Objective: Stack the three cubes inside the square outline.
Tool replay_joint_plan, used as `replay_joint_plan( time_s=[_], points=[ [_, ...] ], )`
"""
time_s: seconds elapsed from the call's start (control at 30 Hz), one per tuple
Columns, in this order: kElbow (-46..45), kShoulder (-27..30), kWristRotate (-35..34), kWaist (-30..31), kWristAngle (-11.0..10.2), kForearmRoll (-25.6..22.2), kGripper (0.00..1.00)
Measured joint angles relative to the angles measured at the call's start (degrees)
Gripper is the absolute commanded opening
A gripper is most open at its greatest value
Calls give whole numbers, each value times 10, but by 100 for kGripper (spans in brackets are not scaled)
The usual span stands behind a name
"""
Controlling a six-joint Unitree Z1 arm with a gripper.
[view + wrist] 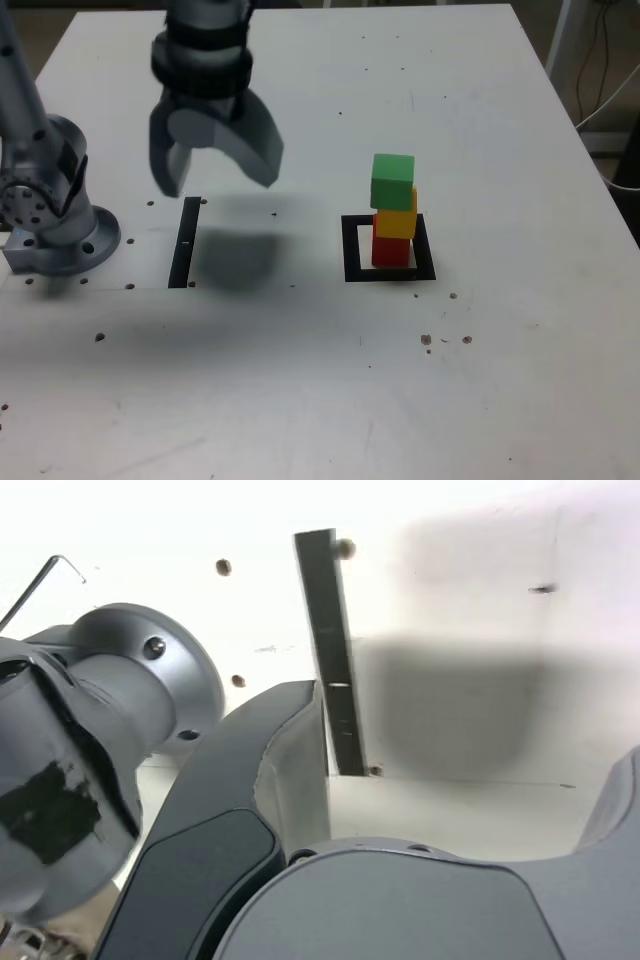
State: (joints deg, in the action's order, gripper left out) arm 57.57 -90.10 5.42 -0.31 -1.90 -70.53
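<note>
Cubes stacked in the outline (351,250).
Green (392,182) tops yellow (397,222), then red (391,250); gripper (218,183) well apart, jaws spread, holding nothing.

Shows grey casing, from a round, flanged base (178,650) with dark screw holes to a smooth, rounded joint housing (95,740), marked by a ragged black patch (50,812) and a dark curved seam. Darkens at the wrist (205,65). Ends in a grey gripper (219,186) with broad, curved fingers (225,770) and smooth, outlined panels.
</note>
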Motion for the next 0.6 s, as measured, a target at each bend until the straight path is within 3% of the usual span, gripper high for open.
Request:
replay_joint_plan(
  time_s=[0.6],
  points=[
    [-154,19,-4,-6,17,117,99]
  ],
)
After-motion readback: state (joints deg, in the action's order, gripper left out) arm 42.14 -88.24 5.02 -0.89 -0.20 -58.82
